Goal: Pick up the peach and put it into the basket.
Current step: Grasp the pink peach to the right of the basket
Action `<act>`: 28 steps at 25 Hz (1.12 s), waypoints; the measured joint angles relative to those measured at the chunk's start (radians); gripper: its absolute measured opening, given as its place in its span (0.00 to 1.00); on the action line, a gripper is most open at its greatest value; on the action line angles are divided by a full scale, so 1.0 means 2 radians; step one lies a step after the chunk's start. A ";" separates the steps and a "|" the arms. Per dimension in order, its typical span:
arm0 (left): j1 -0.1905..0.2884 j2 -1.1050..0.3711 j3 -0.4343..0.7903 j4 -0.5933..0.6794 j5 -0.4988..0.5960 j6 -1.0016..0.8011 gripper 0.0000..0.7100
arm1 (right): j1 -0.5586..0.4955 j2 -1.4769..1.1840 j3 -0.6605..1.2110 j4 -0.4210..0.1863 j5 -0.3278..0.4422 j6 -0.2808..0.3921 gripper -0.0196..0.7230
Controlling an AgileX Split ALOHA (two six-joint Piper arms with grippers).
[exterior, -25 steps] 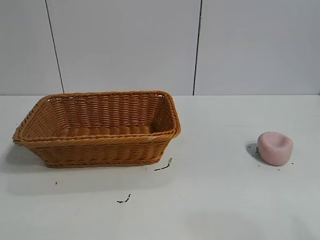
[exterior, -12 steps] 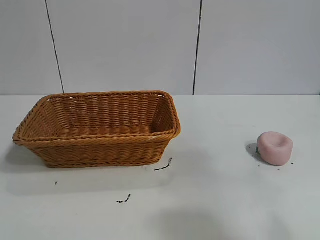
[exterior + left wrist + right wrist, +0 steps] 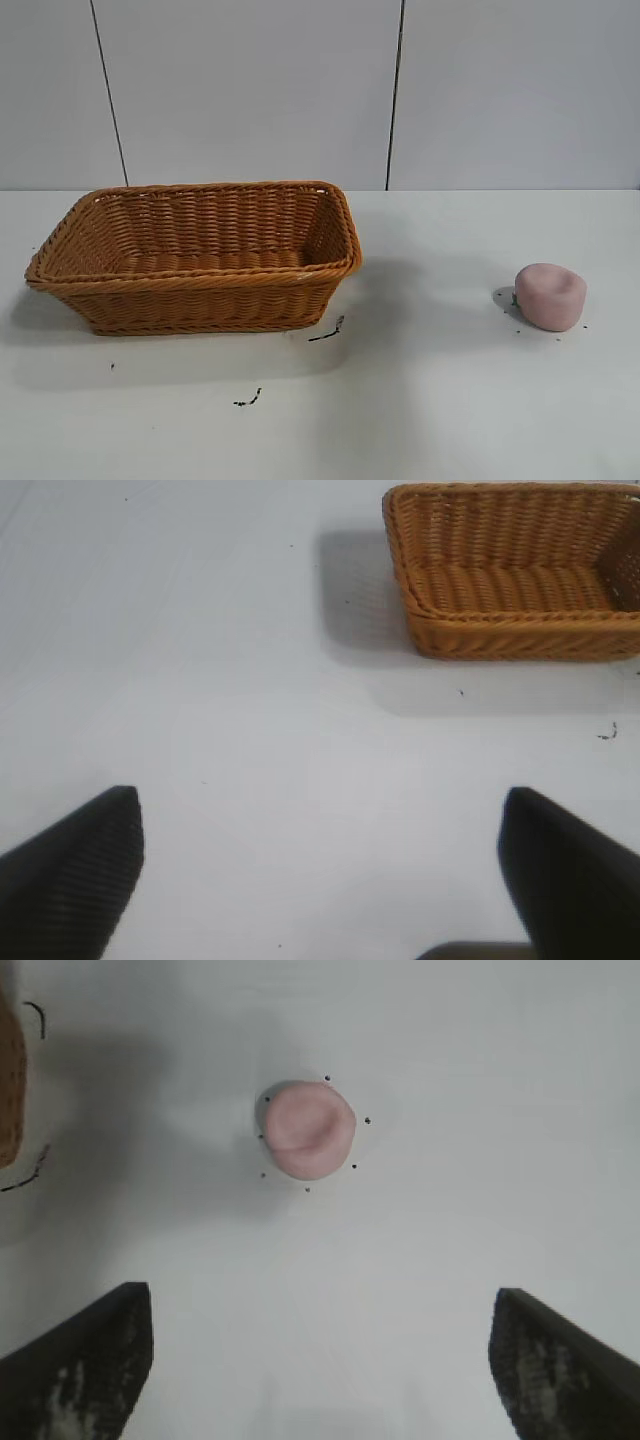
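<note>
The pale pink peach (image 3: 550, 296) sits on the white table at the right. It also shows in the right wrist view (image 3: 309, 1130), ahead of my right gripper (image 3: 320, 1305), which is open, empty and above the table, apart from the peach. The orange-brown wicker basket (image 3: 200, 285) stands at the left with nothing visible in it. In the left wrist view the basket (image 3: 520, 630) lies far off, and my left gripper (image 3: 322, 815) is open and empty over bare table. Neither arm shows in the exterior view.
Small dark marks (image 3: 326, 332) lie on the table just in front of the basket's right corner, and another (image 3: 248, 400) nearer the front. Dark specks ring the peach (image 3: 367, 1120). A grey panelled wall stands behind the table.
A faint shadow on the table has shifted from the front centre up towards the area between basket and peach. The peach and basket have not moved.
</note>
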 joint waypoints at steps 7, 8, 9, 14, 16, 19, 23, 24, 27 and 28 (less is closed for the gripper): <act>0.000 0.000 0.000 0.000 0.000 0.000 0.98 | 0.000 0.147 -0.071 0.001 -0.008 -0.010 0.88; 0.000 0.000 0.000 0.000 0.000 0.000 0.98 | 0.000 0.163 -0.074 0.001 -0.016 -0.010 0.88; 0.000 0.000 0.000 0.000 0.000 0.000 0.98 | 0.000 0.176 -0.076 0.001 -0.023 -0.010 0.88; 0.000 0.000 0.000 0.000 0.000 0.000 0.98 | 0.000 0.244 -0.077 0.009 -0.044 -0.027 0.88; 0.000 0.000 0.000 0.000 0.000 0.000 0.98 | 0.000 0.264 -0.077 0.014 -0.049 -0.032 0.88; 0.000 0.000 0.000 0.000 0.000 0.000 0.98 | 0.000 0.278 -0.077 0.016 -0.058 -0.040 0.88; 0.000 0.000 0.000 0.000 0.000 0.000 0.98 | 0.000 0.279 -0.077 0.020 -0.070 -0.045 0.88; 0.000 0.000 0.000 0.000 0.000 0.000 0.98 | 0.000 0.279 -0.078 0.020 -0.071 -0.045 0.88; 0.000 0.000 0.000 0.000 0.000 0.000 0.98 | 0.006 0.280 -0.078 0.023 -0.073 -0.054 0.88; 0.000 0.000 0.000 0.000 0.000 0.000 0.98 | 0.010 0.280 -0.078 0.023 -0.077 -0.056 0.88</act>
